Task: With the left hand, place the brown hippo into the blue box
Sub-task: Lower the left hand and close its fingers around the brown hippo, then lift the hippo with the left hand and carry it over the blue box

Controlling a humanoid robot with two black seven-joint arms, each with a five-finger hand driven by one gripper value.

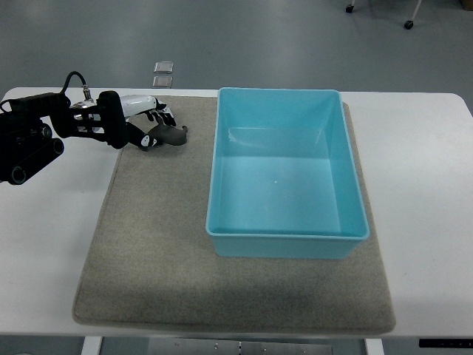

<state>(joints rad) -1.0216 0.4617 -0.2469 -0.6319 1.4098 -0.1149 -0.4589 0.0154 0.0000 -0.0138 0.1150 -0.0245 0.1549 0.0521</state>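
The brown hippo (171,136) is a small dark brown toy lying on the grey mat (155,251) near its far left corner. My left hand (154,126) reaches in from the left edge and sits over the toy, with the fingers (160,115) curled round its far side and the thumb on its near side. Much of the hippo is hidden under the hand. The blue box (281,93) is an open, empty light blue tub standing on the mat just right of the hand. The right arm does not show.
The mat lies on a white table (421,170). The left forearm, black with cables, lies over the table's left edge (29,148). Two small square pieces (162,74) rest on the floor beyond the table.
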